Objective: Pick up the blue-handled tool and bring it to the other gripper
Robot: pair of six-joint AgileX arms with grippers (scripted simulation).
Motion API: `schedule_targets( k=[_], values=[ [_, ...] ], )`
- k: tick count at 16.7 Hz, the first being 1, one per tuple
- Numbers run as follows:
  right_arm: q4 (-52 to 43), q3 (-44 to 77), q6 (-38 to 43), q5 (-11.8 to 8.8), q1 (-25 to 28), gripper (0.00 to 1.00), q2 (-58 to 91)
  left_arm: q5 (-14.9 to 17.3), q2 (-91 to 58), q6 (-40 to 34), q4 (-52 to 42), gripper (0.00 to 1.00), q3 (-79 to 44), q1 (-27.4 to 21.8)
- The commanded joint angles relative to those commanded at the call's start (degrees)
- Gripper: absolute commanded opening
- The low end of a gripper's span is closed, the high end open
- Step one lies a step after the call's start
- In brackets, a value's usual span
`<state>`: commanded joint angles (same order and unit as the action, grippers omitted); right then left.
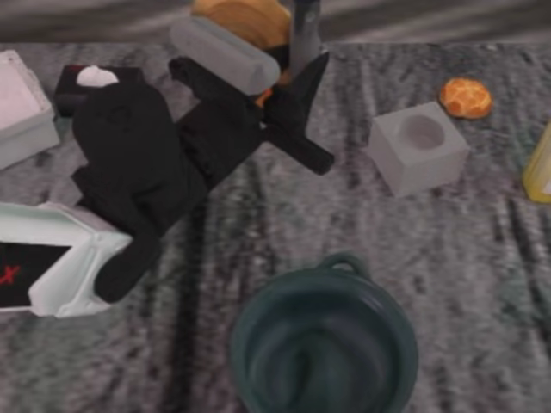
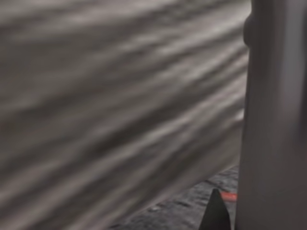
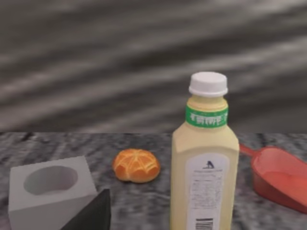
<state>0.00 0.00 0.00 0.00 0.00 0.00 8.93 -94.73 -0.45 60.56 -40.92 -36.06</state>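
Left gripper reaches to the grey table's far edge, grasp cannot tell, beside the blue-handled tool, only its upright pale silvery-grey shaft showing; right gripper parked, likewise unclear.

Left arm looks matte black, with a pale grey wrist block.

Open centre — grey cube, bowl flanking

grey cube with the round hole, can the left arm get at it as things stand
Probably yes. The left gripper hangs near the table's far edge, left of the grey cube, and only bare table lies between them. The bun sits beyond the cube, out of the way.
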Motion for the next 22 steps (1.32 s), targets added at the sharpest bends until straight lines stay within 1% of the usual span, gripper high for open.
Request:
schedule_targets(
  k=[7, 8, 10, 12, 14, 22],
  values=[
    [0.0, 0.0, 0.0, -0.1, 0.0, 1.0, 0.1, -0.2, 0.2, 0.0, 0.1, 0.0, 0.2, -0.2],
    [0.4, 0.5, 0.0, -0.6, 0.2, 1.0, 0.7, -0.2, 0.2, 0.0, 0.1, 0.0, 0.2, -0.2],
    [2.1, 2.4, 0.1, -3.1, 1.2, 1.0, 3.8, -0.2, 0.2, 0.0, 0.1, 0.0, 0.2, -0.2],
    [4.9, 5.7, 0.3, -6.9, 2.6, 1.0, 9.3, -0.2, 0.2, 0.0, 0.1, 0.0, 0.2, -0.2],
    [8.7, 10.1, 0.6, -11.7, 4.3, 1.0, 17.2, -0.2, 0.2, 0.0, 0.1, 0.0, 0.2, -0.2],
    [28.3, 32.3, 1.9, -34.1, 12.2, 1.0, 57.7, -0.2, 0.2, 0.0, 0.1, 0.0, 0.2, -0.2]
  ],
)
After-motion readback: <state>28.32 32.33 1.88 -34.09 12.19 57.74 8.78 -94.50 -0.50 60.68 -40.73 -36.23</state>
